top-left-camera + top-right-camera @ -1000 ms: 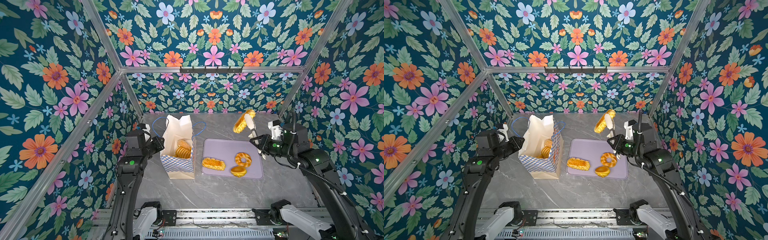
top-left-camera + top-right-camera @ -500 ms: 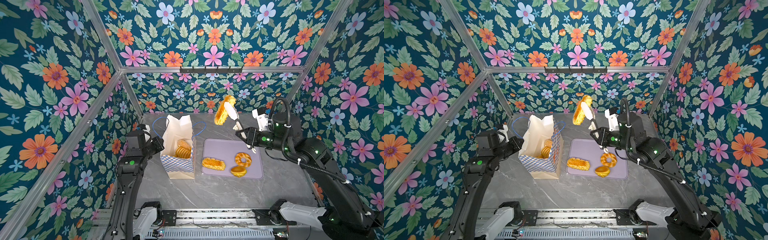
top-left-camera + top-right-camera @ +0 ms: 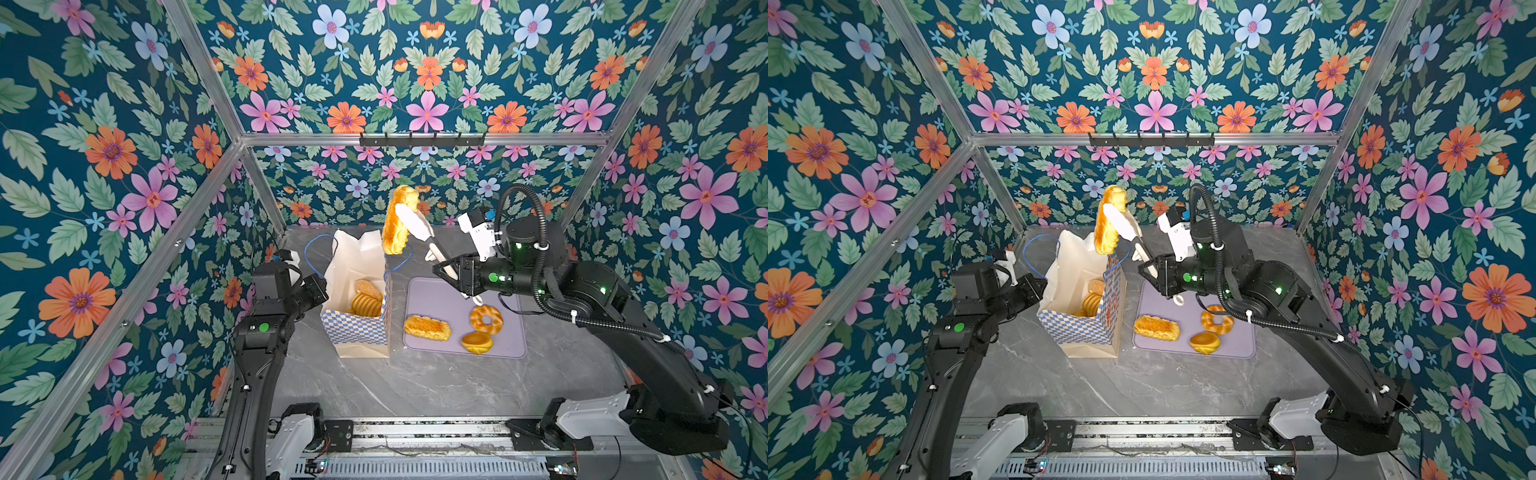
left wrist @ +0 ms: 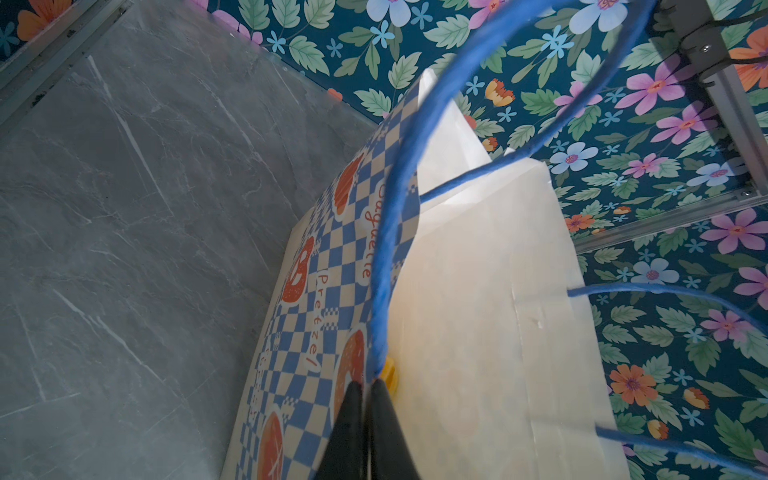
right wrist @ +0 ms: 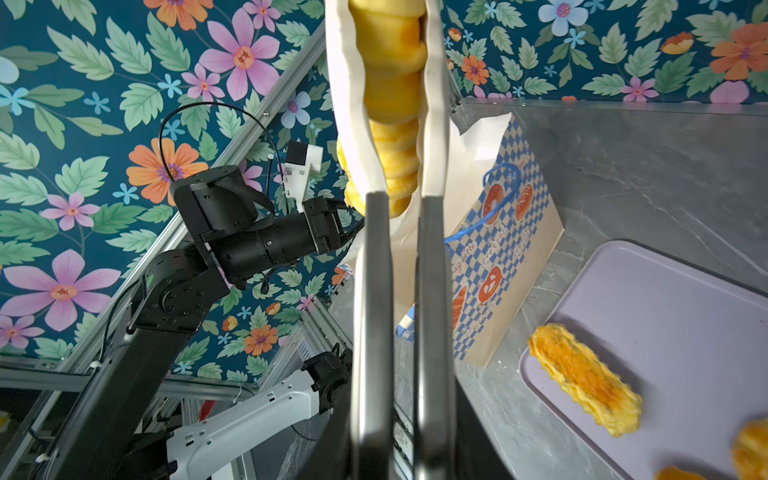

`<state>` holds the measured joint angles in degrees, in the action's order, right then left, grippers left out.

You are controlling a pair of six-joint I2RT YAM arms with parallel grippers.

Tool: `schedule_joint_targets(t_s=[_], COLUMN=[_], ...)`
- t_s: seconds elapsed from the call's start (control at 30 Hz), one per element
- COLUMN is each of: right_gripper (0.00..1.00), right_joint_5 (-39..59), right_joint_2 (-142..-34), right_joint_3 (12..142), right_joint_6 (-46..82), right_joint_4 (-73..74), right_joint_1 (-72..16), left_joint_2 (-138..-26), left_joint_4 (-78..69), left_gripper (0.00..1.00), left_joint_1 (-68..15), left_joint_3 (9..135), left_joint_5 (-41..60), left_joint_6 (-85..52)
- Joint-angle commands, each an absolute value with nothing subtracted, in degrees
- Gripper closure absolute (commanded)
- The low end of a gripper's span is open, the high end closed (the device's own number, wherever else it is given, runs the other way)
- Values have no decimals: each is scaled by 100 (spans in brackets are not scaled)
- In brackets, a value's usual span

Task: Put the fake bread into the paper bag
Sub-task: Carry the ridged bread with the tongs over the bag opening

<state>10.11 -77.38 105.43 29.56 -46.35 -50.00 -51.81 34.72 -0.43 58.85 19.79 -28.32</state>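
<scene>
The paper bag (image 3: 357, 332) (image 3: 1077, 330) stands open left of centre. Inside it lie a sesame bun (image 3: 368, 286) and a ridged pastry (image 3: 365, 303). My left gripper (image 3: 323, 290) (image 4: 368, 386) is shut on the bag's left rim, at the foot of a blue cord handle (image 4: 395, 232). My right gripper (image 3: 405, 214) (image 5: 388, 41) is shut on white-tipped tongs that pinch a long braided piece of fake bread (image 3: 390, 239) (image 3: 1106, 232) (image 5: 390, 83). That piece hangs upright above the bag's back right corner. A second loaf (image 3: 427, 327), a ring (image 3: 486, 319) and a tart (image 3: 477, 343) lie on the tray.
The flat lilac tray (image 3: 436, 291) lies right of the bag on the grey marble table. Floral walls close in the left, back and right. A black hook rail (image 3: 422, 139) runs along the back wall. The arm bases sit on a rail at the front.
My right gripper has carried the braided loaf up and to the left, from behind the tray to above the bag. The left arm stays at the bag's rim.
</scene>
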Motion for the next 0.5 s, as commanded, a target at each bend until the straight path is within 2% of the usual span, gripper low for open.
schedule_joint_targets(t_s=[0.0,0.47], right_gripper=[71,71], right_joint_5=[966,902], right_joint_2=[-7917,-8912], right_joint_3=[10720,11484], right_joint_6=[2768,2670], right_joint_4=[-4280,-4849], right_joint_1=[-5099,-5435], left_joint_2=[-5159,-5106], left_joint_4=[3507,3463], left_gripper=[90,91], left_joint_1=[-44,-44], left_joint_3=[5871,5793], left_joint_5=[1957,1957], left_joint_6=[-2837,-2859])
